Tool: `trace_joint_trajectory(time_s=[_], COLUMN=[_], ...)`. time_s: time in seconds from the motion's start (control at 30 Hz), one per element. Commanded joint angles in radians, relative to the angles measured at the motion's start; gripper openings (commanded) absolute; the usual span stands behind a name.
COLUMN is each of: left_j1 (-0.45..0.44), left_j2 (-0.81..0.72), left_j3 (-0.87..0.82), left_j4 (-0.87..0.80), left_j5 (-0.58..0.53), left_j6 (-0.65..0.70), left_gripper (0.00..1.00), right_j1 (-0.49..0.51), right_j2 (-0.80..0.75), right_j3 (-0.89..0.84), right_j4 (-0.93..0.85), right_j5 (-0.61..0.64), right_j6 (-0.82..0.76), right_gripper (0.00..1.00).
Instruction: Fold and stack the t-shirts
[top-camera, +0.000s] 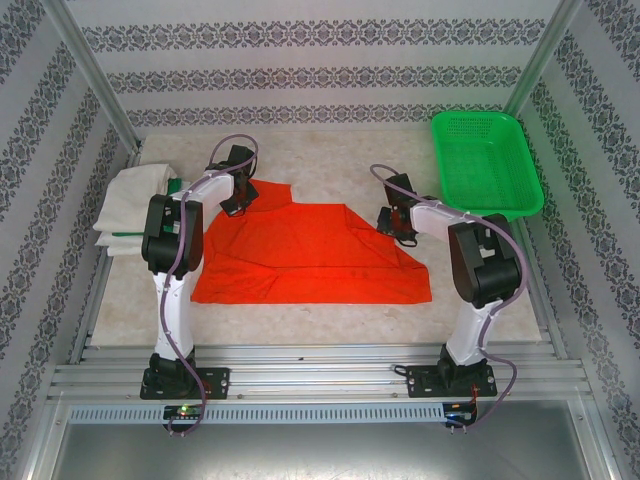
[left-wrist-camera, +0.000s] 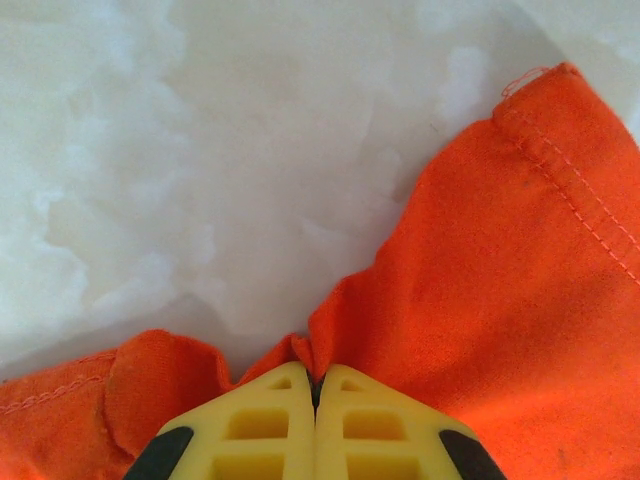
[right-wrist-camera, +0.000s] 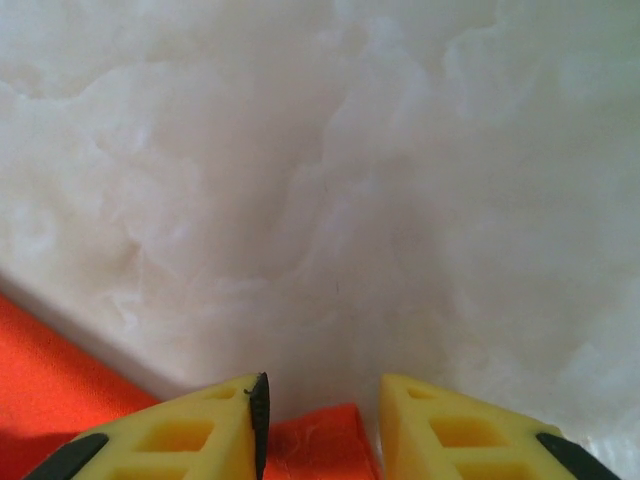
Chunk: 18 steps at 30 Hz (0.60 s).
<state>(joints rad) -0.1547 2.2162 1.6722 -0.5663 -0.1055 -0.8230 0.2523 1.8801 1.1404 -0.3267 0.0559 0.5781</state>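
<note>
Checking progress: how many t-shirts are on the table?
3: orange-red t-shirt spread at centre; off-white t-shirt folded at the left edge; green t-shirt peeking out beside it. More may be hidden.

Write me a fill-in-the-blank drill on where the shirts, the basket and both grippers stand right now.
The left gripper is ____ on the edge of the orange-red t-shirt.
The right gripper has its jaws ____, with orange-red cloth between them.
The green mesh basket sits at the far ____ corner of the table.
The folded off-white shirts lie beside the ____ arm.
Missing words: shut; open; right; left.
</note>
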Motion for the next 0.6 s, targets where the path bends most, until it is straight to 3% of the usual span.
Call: trace_joint_trajectory(time_s=[0.0, 0.1, 0.3, 0.57], left_j1=[0.011, 0.01, 0.011, 0.012], left_j2=[0.017, 0.017, 0.016, 0.011], left_j3=[-0.042, -0.042, -0.04, -0.037], left_j4=[-0.059, -0.058, -0.059, -0.059], left_j5=[0.029, 0.03, 0.032, 0.033], left_j6=[0.002, 0.004, 0.004, 0.004], left_gripper=[0.0, 0.0, 0.0, 0.0], right_j1=[-0.003, -0.003, -0.005, -0.016], right_j2=[0.018, 0.021, -0.024, -0.089], right_j3=[0.04, 0.047, 0.032, 0.04], right_j4=[-0.034, -0.041, -0.043, -0.037], right_j5=[-0.032, -0.053, -0.034, 0.027], right_j6=[0.011, 0.013, 0.016, -0.011], right_gripper=[0.34, 0.3, 0.0, 0.0])
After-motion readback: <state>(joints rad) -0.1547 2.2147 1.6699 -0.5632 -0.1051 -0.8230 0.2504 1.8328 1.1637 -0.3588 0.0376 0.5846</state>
